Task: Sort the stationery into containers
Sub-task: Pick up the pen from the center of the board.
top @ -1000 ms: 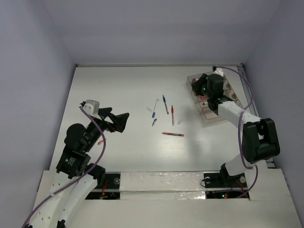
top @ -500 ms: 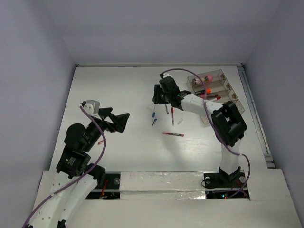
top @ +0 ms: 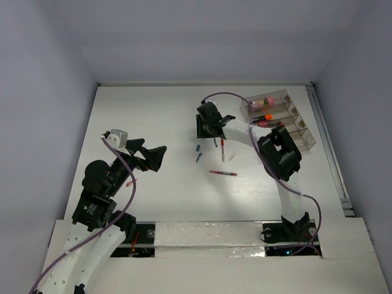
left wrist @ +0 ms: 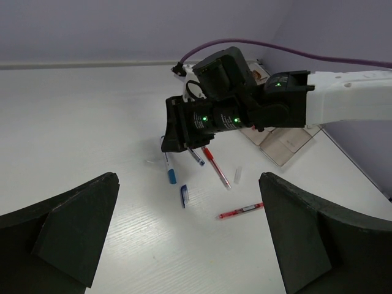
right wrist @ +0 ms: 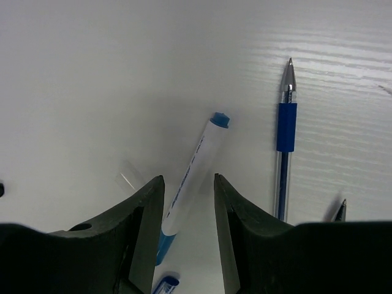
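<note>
So, right gripper [right wrist: 188,179] hangs half-open straddling the white blue-capped plastic pen [right wrist: 199,154] lying on the white table [right wrist: 92,73], not pinching it; left gripper [left wrist: 188,184] gapes wide, empty, well apart.

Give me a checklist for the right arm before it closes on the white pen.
1. Right gripper jaws apart: ok, wider than the pen.
2. White pen between the fingers: ok, it runs up the gap at a slight slant.
3. Blue pen out of the way: ok, it lies apart, outside one finger.
4. Fingers low enough to grip: cannot tell.
5. Left gripper clear: ok, open and well off to the left.
6. Room in the organiser: cannot tell, the arm hides part of it.
</note>
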### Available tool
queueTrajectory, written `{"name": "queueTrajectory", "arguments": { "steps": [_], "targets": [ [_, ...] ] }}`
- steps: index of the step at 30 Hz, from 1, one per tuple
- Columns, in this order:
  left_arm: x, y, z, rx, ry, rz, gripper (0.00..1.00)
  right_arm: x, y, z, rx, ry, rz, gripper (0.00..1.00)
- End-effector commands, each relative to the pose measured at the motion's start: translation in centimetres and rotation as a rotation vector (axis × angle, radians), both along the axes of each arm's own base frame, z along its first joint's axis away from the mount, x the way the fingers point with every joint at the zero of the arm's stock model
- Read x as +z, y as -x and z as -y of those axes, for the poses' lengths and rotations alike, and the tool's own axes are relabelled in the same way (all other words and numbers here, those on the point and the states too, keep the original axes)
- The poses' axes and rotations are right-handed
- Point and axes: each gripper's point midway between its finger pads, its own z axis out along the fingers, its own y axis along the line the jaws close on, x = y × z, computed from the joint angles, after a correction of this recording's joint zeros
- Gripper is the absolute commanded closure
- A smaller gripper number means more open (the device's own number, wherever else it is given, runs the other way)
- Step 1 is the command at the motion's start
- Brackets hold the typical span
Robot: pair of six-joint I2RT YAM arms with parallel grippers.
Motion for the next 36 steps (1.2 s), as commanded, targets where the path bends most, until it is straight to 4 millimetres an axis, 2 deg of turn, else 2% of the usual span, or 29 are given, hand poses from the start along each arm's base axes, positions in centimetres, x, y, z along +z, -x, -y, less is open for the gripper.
{"name": "queueTrajectory", "arguments": {
  "steps": [1, 4, 11, 13, 17, 23, 26, 27, 28, 30, 32, 33, 35, 36],
  "targets": [
    [3.1, 0.6, 0.0, -0.011, 0.035, 0.086, 0.01, -0.4, -0.3, -0.9, 0.017, 0.023, -0.012, 0.56],
    [3.1, 0.8, 0.1, -0.02, 0.036, 0.087, 0.01, -1.6, -0.1, -0.9, 0.015, 0.058, -0.029, 0.61],
    [3.2, 0.8, 0.1, -0.017, 0.036, 0.088, 0.01, -2.2, -1.4, -0.1, -0.03, 0.127, -0.01, 0.66],
    [3.2, 0.8, 0.1, -0.016, 0.036, 0.087, 0.01, -2.4, -1.5, 0.3, -0.036, 0.158, -0.01, 0.71],
    [3.2, 0.7, 0.1, -0.016, 0.035, 0.088, 0.01, -2.6, -2.1, 1.3, -0.039, 0.24, 0.002, 0.71],
    [3.1, 0.7, 0.1, -0.016, 0.035, 0.085, 0.01, -3.4, -2.3, 1.5, -0.014, 0.294, -0.017, 0.73],
    [3.0, 0.6, 0.1, -0.014, 0.034, 0.083, 0.01, -3.9, -2.5, 1.3, -0.005, 0.3, -0.024, 0.88],
    [3.1, 0.6, 0.1, -0.014, 0.033, 0.085, 0.01, -3.8, -2.5, 1.2, -0.007, 0.297, -0.022, 1.0],
    [3.0, 0.6, 0.1, -0.014, 0.034, 0.083, 0.01, -3.7, -2.9, 1.0, -0.013, 0.287, -0.006, 1.0],
    [3.0, 0.6, 0.1, -0.014, 0.032, 0.082, 0.01, -2.3, -3.4, 1.0, -0.036, 0.266, 0.035, 1.0],
    [3.0, 0.5, 0.1, -0.011, 0.033, 0.08, 0.01, 0.3, -4.7, 0.8, -0.077, 0.22, 0.124, 1.0],
    [3.0, 0.5, 0.1, -0.013, 0.033, 0.08, 0.01, 3.4, -5.2, 0.4, -0.096, 0.149, 0.206, 1.0],
    [3.0, 0.6, 0.1, -0.014, 0.033, 0.08, 0.01, 7.0, -5.3, 0.2, -0.113, 0.062, 0.294, 1.0],
    [3.0, 0.6, 0.1, -0.014, 0.033, 0.081, 0.01, 9.8, -5.2, 1.3, -0.138, -0.01, 0.331, 1.0]
  ]
}}
